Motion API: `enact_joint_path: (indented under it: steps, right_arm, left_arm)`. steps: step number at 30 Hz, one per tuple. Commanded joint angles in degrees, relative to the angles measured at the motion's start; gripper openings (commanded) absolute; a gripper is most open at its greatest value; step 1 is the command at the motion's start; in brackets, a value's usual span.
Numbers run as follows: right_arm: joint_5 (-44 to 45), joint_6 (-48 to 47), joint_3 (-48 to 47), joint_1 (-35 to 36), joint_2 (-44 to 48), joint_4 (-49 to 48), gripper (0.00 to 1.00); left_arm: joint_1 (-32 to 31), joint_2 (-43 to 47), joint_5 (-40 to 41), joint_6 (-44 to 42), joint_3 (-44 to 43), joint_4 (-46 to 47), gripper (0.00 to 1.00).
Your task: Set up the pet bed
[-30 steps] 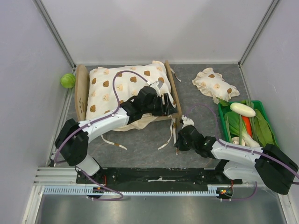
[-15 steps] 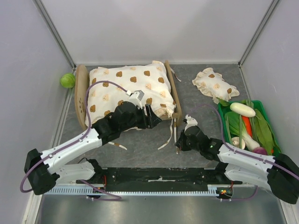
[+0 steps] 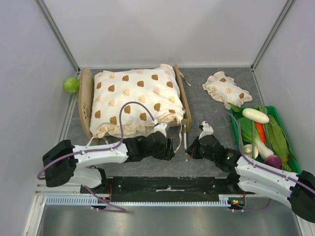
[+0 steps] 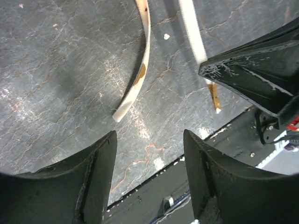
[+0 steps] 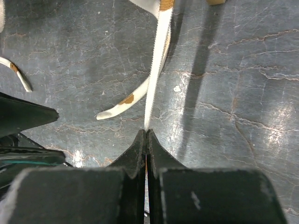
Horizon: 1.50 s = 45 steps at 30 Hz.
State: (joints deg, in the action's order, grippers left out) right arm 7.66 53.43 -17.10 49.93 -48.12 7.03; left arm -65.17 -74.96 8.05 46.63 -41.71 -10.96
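Note:
The pet bed stands at the back left, showing its wooden headboard (image 3: 84, 101) and right rail (image 3: 181, 93). A cream bear-print cushion (image 3: 135, 98) lies on it and hides the base. Cushion ties (image 3: 177, 146) trail onto the grey floor in front. My right gripper (image 3: 188, 152) (image 5: 147, 133) is shut on the end of one white tie (image 5: 156, 70), which runs taut toward the bed. My left gripper (image 3: 167, 148) (image 4: 149, 140) hovers open and empty over the floor just left of it, near a loose tie (image 4: 135, 84).
A small frilled bear-print pillow (image 3: 224, 88) lies at the back right. A green tray (image 3: 233, 125) of vegetables stands along the right wall. A green cabbage (image 3: 71, 84) sits by the left wall. The black base rail (image 3: 167, 186) runs along the near edge.
My left arm has drawn back from the cushion toward the near edge, its jaws narrowing a little. The cushion lies on the bed much as before. The right gripper still pinches the tie.

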Motion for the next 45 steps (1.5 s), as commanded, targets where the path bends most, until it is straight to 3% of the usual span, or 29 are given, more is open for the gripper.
enact_joint_path:
  steps: [1, 10, 13, 14, 23, 35, 45]
  right_arm:
    - [1.5, 0.7, 0.4, 0.2, -0.1, 0.4, 0.0]
    - [1.9, 1.0, 2.3, 0.2, 0.8, 0.7, 0.0]
    - [2.4, 1.2, 2.9, 0.2, 1.6, 1.0, 0.0]
    - [2.5, 1.2, 3.0, 0.3, 1.7, 1.3, 0.0]
    - [3.3, 0.9, 3.6, 0.2, 1.0, 1.2, 0.0]
    - [1.6, 1.3, 6.2, 0.1, 1.8, -1.9, 0.0]
    - [-0.1, 1.8, 9.0, 0.2, 10.0, -4.3, 0.0]
  left_arm:
    - [-1.6, -3.3, 5.8, 0.7, -1.0, 4.5, 0.66]
    - [-2.6, -15.5, 6.2, -2.9, -5.7, 7.2, 0.67]
    - [-2.6, -19.0, 5.5, -3.7, -7.2, 7.4, 0.62]
    - [-2.6, -19.7, 5.0, -3.8, -7.9, 7.4, 0.52]
    - [-2.6, -21.4, 3.6, -3.0, -9.2, 6.5, 0.02]
    - [-2.4, -6.1, 4.3, -3.1, -15.8, 2.7, 0.02]
    - [-1.5, -19.8, 7.9, 0.2, -30.1, -3.3, 0.02]
